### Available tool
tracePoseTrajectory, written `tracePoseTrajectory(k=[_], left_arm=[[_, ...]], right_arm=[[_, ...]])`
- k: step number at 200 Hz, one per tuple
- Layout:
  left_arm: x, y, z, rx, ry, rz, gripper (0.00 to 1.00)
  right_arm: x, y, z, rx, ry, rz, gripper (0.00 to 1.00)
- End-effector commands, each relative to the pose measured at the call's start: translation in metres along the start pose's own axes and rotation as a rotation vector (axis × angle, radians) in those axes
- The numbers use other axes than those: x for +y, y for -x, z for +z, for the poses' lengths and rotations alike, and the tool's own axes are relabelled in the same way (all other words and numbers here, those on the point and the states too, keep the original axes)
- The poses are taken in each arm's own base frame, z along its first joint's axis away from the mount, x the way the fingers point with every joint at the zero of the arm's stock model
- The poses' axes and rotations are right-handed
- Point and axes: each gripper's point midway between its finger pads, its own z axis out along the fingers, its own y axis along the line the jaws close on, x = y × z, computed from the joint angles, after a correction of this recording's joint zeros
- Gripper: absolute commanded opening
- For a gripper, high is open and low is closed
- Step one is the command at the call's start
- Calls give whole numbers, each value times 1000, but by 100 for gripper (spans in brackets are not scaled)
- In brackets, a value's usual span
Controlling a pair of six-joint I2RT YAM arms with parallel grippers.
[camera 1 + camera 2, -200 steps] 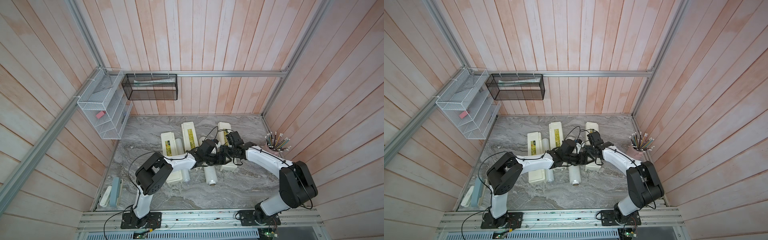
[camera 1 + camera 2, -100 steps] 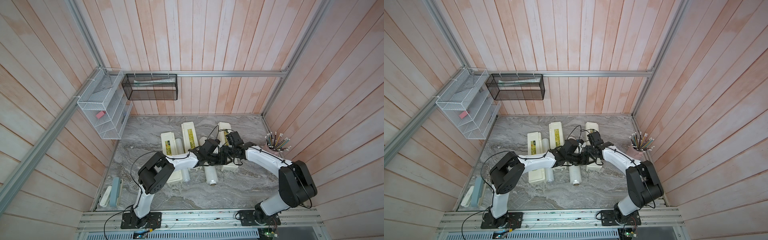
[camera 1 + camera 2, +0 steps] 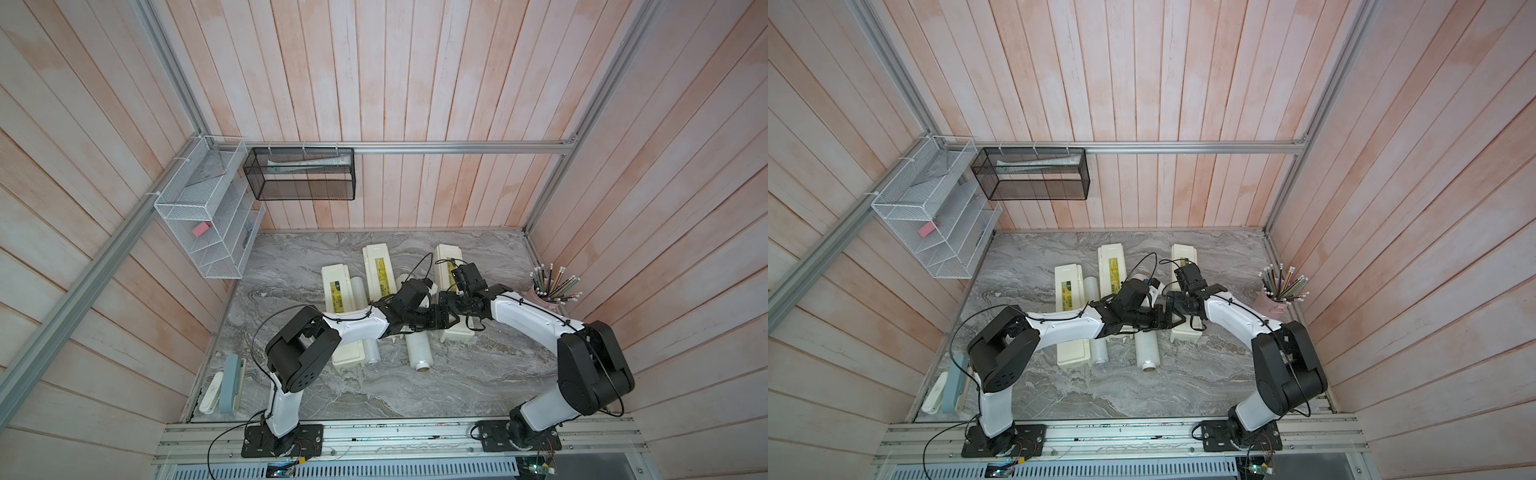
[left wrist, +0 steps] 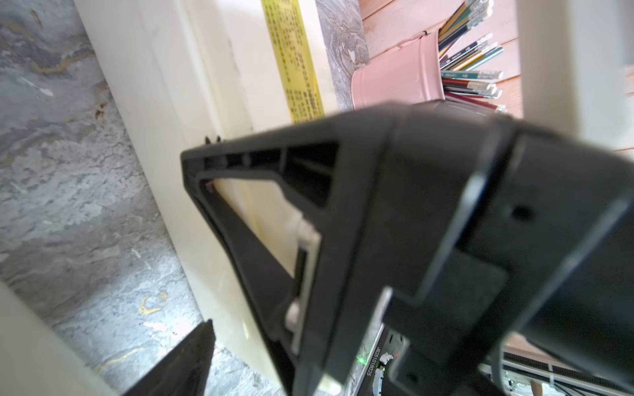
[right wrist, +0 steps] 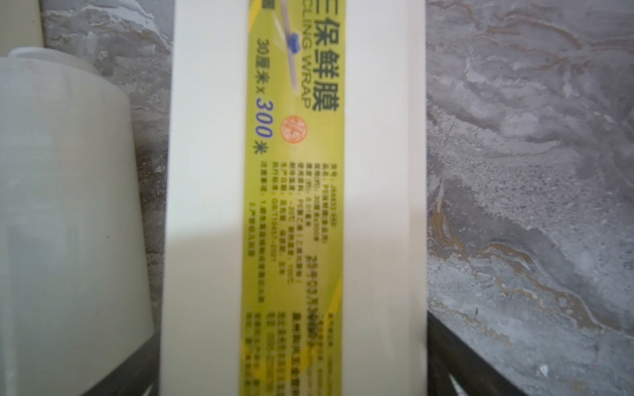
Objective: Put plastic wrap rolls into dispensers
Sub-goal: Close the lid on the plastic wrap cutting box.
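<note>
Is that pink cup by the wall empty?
No, the pink cup holds a bunch of pencils sticking out of its mouth.

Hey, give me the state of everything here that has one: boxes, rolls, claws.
Left dispenser: lid closed.
Middle dispenser: lid closed.
Right dispenser: lid closed, label up.
Left roll: lying loose, not loaded.
Middle roll: lying loose, not loaded.
Left claw: open, at right dispenser's edge.
Right claw: astride right dispenser, grip unclear.
</note>
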Motion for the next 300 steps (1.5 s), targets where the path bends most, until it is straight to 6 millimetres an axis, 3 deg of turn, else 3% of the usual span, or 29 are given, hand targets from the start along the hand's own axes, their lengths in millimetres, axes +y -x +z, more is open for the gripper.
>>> tracePoseTrajectory(k=[1, 35, 96, 215, 260, 300], left_arm=[[65, -39, 1, 105, 173, -62, 91], [38, -29, -16, 56, 87, 5, 94], [23, -25, -25, 56, 36, 43, 94], [32, -24, -15, 75, 47, 18, 95], [28, -19, -12, 79, 49, 15, 95], [17, -11, -10, 93, 40, 18, 96]], right_arm=[[14, 9, -12, -18, 52, -17, 98], [15, 12, -14, -17, 53, -20, 98], [14, 16, -19, -19, 42, -30, 98], [11, 31, -43, -73, 99, -29, 98], [-5, 38, -57, -113, 123, 36, 98], [-25, 31, -66, -154, 197, 135, 96]])
